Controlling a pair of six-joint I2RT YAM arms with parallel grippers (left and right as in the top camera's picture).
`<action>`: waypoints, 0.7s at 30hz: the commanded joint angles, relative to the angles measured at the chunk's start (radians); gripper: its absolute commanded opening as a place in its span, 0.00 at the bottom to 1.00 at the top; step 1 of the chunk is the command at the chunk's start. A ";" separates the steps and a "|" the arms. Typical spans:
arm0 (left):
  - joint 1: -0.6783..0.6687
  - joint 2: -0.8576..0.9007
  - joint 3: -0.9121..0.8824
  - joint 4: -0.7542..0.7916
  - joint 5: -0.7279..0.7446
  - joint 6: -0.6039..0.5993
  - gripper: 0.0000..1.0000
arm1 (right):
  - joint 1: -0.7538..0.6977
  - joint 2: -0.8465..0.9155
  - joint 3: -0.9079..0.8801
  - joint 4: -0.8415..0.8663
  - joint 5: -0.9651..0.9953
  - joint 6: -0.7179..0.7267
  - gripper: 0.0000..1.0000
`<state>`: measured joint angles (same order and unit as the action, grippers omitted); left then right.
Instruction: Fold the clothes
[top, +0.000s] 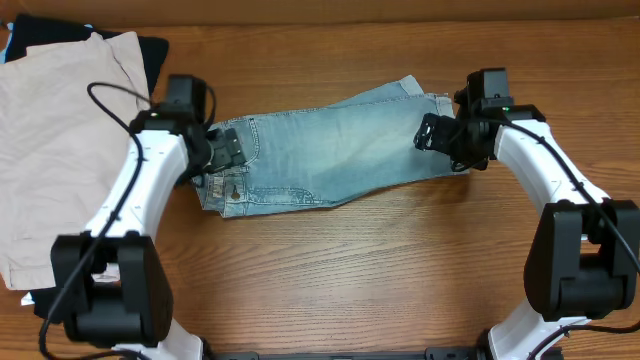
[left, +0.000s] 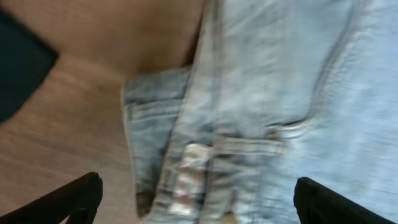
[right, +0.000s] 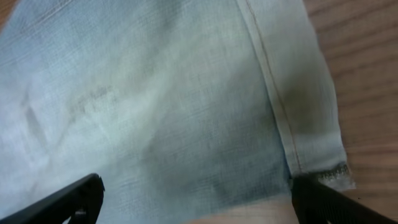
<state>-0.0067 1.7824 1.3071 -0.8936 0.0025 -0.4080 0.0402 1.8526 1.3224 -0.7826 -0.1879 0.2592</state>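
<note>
The light blue denim shorts (top: 320, 150) lie folded lengthwise across the middle of the wooden table, waistband to the left, hemmed legs to the right. My left gripper (top: 228, 150) is open over the waistband end; its wrist view shows the waistband, a belt loop and a label (left: 193, 171) between the spread fingers. My right gripper (top: 436, 137) is open over the leg hem end; its wrist view shows the denim leg (right: 155, 112) with its stitched hem (right: 292, 106) and the fabric's edge between the fingers. Neither gripper holds cloth.
Beige khaki shorts (top: 50, 140) lie at the left over a black garment (top: 150, 50), close beside the left arm. A dark shape shows at the left edge of the left wrist view (left: 22, 68). Bare wood (top: 340, 270) lies in front of the shorts.
</note>
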 joint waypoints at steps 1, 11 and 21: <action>0.057 0.063 -0.012 -0.043 0.095 0.011 1.00 | 0.006 -0.026 0.087 -0.041 -0.016 -0.054 1.00; 0.089 0.112 -0.140 0.134 0.160 0.080 1.00 | 0.067 -0.026 0.118 -0.058 -0.016 -0.085 1.00; 0.080 0.114 -0.245 0.458 0.259 0.079 0.97 | 0.085 -0.026 0.118 0.003 -0.016 -0.077 0.99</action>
<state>0.0849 1.8671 1.1088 -0.4702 0.1818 -0.3542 0.1261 1.8523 1.4181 -0.7948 -0.2024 0.1856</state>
